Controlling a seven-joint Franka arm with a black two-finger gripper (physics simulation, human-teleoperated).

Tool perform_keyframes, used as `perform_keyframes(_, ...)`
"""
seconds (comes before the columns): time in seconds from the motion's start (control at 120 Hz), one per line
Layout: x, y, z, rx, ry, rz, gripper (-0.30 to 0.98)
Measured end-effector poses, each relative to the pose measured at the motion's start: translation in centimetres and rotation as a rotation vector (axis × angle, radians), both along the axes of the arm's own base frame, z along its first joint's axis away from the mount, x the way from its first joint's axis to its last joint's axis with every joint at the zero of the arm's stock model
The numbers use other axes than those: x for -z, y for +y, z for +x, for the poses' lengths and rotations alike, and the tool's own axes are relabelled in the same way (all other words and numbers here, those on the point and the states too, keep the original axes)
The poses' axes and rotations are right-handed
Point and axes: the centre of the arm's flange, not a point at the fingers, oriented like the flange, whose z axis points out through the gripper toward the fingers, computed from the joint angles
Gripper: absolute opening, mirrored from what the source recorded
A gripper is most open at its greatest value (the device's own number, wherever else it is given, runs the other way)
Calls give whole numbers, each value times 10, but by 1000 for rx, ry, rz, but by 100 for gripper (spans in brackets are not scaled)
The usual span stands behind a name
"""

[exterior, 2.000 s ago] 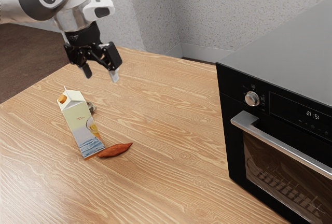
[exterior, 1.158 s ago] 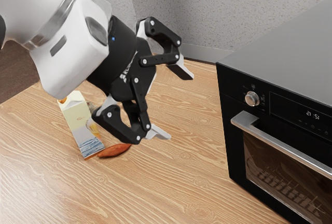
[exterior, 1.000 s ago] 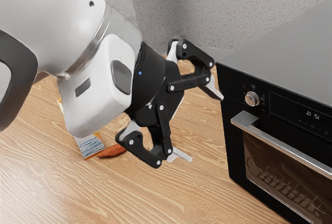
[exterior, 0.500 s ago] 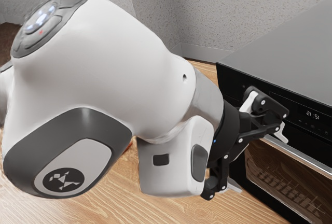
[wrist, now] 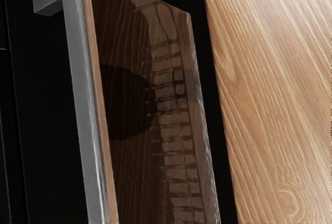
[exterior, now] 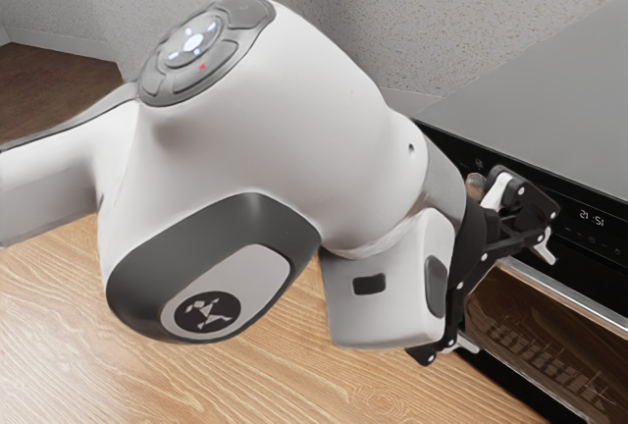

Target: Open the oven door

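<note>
In the exterior view the oven door point(exterior: 538, 338) is closed, its glass below the squared metal handle point(exterior: 574, 296); the gripper point(exterior: 511, 301) is near that handle, fingers spread wide, so I judge the approach nearly done, with the grip and the whole pull left. In the wrist view the handle runs straight and brushed grey beside smooth, brown-tinted glass point(wrist: 129, 167), and beyond that lies the streaky-grained wooden surface point(wrist: 275, 79).
</note>
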Motion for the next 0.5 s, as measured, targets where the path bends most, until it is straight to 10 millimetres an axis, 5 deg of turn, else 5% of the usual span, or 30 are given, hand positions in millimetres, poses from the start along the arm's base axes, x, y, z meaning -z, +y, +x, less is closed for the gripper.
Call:
perform_keyframes(0.258, 28, -2, 12, -34, 48, 17, 69)
perform_keyframes(0.5, 32, -6, 27, -57, 64, -4, 69)
